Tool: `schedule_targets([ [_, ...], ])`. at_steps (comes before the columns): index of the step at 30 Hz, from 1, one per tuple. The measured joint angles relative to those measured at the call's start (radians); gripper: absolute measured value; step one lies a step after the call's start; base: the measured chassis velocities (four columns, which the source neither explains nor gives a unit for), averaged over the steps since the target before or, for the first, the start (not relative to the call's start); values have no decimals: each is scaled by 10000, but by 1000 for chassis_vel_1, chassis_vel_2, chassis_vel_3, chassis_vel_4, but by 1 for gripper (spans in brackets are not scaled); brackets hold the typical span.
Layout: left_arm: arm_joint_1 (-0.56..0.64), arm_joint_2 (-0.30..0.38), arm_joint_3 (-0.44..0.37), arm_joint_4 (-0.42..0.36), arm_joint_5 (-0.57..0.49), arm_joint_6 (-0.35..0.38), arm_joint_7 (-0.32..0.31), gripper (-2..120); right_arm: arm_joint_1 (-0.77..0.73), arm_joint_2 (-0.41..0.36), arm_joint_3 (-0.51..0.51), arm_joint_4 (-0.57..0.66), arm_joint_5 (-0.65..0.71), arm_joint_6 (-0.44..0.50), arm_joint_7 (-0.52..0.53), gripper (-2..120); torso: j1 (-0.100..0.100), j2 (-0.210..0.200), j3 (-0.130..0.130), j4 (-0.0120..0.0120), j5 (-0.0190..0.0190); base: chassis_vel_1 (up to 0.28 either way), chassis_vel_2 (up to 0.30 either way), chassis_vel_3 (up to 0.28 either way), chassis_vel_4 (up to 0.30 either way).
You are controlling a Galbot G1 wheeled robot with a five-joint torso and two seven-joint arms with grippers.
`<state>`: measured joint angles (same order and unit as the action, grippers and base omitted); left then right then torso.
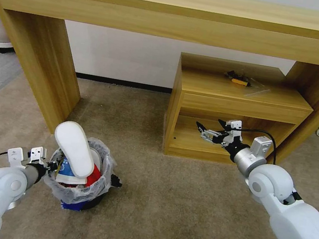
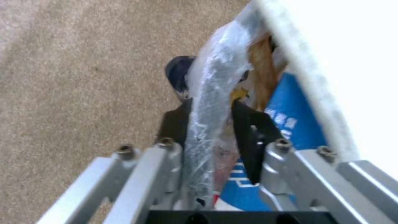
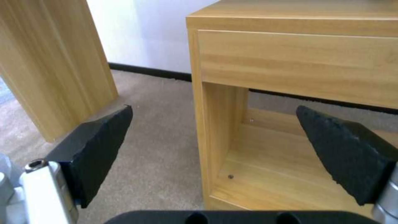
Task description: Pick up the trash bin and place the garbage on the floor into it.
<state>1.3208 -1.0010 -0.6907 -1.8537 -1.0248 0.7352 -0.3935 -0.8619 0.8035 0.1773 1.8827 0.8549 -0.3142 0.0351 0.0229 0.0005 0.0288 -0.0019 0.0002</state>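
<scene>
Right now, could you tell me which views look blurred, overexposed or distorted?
Left wrist view: white insole blown out, bin liner soft. Head view: desk edges bowed by the wide lens. Right wrist view: small cabinet sharp, near fingers slightly soft.

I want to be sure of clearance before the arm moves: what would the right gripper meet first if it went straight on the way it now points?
Most likely the small wooden cabinet. The right gripper, its fingers open, points at the cabinet's front edge and open lower compartment, with nothing between. Depth is unclear, so it may hit the side panel or pass into the compartment.

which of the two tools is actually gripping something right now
The left tool: its fingers pinch the plastic-lined rim of the trash bin. The right tool hangs open and empty before the small wooden cabinet.
</scene>
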Motion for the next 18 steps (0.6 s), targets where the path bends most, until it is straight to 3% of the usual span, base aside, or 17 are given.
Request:
schedule_targets([
  [7,-16,119,-163,-143,-133,0,15,52,-47,45,-56,-12,-37,-5,16,100,0,0,0,-1,1,0,0,0,0],
  [9,-2,177,-295,-284,-244,-1,15,64,-76,74,-73,-24,-61,-5,22,100,0,0,0,-1,1,0,0,0,0],
  [16,101,279,-609,-648,-604,0,-2,88,-142,131,-87,-54,-100,-6,44,100,0,0,0,-1,0,0,0,0,0],
  [18,111,285,-629,-663,-610,0,-4,90,-144,135,-87,-54,-100,-6,47,100,0,0,0,-1,0,0,0,0,0],
])
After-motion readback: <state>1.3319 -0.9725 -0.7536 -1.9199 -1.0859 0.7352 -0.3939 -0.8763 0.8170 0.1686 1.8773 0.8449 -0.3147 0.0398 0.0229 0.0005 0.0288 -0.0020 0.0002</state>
